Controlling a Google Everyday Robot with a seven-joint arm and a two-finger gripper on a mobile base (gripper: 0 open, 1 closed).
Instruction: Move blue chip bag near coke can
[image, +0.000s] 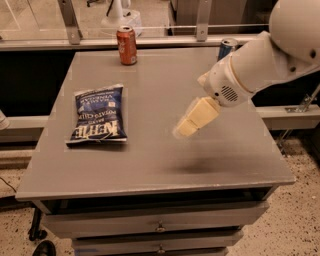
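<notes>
Grey table (150, 165): fills the scene's middle.
Arm (260, 60): white, reaching from right.
Bag (97, 114): flat, left side.
Gripper (186, 128): over table's middle, grip state unclear.
Coke can (127, 45): upright, far edge, apart from bag.
Blue can (226, 48): far right.

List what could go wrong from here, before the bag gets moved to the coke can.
The gripper hovers over mid-table, right of the bag.
1. The bag lies flat and looks glossy, so a grasp may slip or shove it toward the left edge of the table.
2. The coke can stands by the far edge, and the wide bag could knock it over.
3. The arm crosses in front of the blue can and might clip it.
</notes>
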